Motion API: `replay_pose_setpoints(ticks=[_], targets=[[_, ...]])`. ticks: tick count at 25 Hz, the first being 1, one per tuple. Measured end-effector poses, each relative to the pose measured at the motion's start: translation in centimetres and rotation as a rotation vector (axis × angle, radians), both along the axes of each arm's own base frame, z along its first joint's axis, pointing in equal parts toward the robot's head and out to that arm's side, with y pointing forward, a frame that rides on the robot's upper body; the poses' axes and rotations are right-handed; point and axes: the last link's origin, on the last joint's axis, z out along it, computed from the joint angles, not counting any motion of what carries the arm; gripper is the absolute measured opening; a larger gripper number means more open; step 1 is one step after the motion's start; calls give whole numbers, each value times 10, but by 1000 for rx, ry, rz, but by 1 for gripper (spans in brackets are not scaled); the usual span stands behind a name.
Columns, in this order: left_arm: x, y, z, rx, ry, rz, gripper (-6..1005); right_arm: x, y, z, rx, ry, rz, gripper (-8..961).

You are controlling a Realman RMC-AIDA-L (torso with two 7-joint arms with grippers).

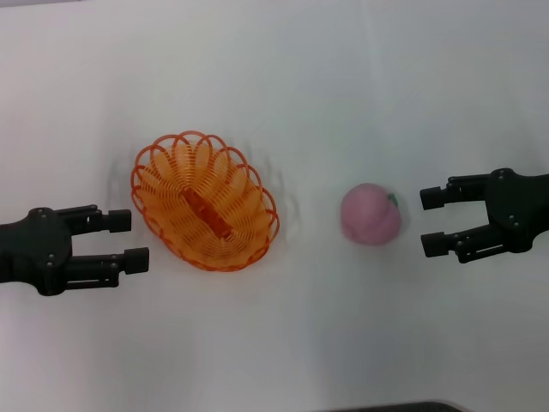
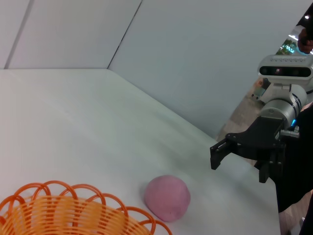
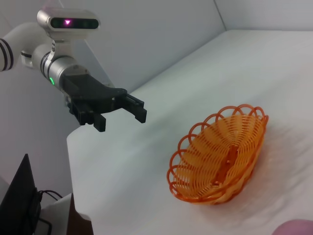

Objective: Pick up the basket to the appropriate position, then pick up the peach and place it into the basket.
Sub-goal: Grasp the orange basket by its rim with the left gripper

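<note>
Head view: basket (image 1: 205,202) at centre-left on the white table (image 1: 343,86), peach (image 1: 371,215) well apart at its 3 o'clock. Left gripper (image 1: 126,239) just beside the basket at 9 o'clock, jaws wide, holding nothing. Right gripper (image 1: 433,221) near the peach at 3 o'clock, jaws wide, likewise holding nothing.

One basket (image 1: 204,202), one peach (image 1: 371,215), two grippers, left gripper (image 1: 127,239) and right gripper (image 1: 434,221), on one white table (image 1: 343,86).
</note>
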Motion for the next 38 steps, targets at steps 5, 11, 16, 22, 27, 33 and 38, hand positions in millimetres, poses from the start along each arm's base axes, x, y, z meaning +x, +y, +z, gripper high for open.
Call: replay_pose_setpoints(ticks=[5, 11, 16, 22, 27, 33, 38], targets=[[0, 0, 0, 0, 0, 1, 810, 0, 0, -1, -2, -4, -1, 914], [-1, -1, 0, -1, 0, 4, 809, 0, 0, -1, -3, -5, -1, 915], [1, 2, 1, -16, -7, 32, 809, 0, 0, 0, -2, -5, -3, 915], [29, 23, 22, -117, -15, 74, 808, -1, 2, -1, -6, -5, -5, 915], [52, 52, 41, -127, 49, 117, 807, -2, 3, 0, -5, -6, -3, 915], [79, 93, 54, -89, 175, 138, 806, -2, 3, 0, -1, -3, -3, 914], [88, 126, 38, -30, 388, 153, 806, -4, 5, 0, 3, 0, 2, 914]])
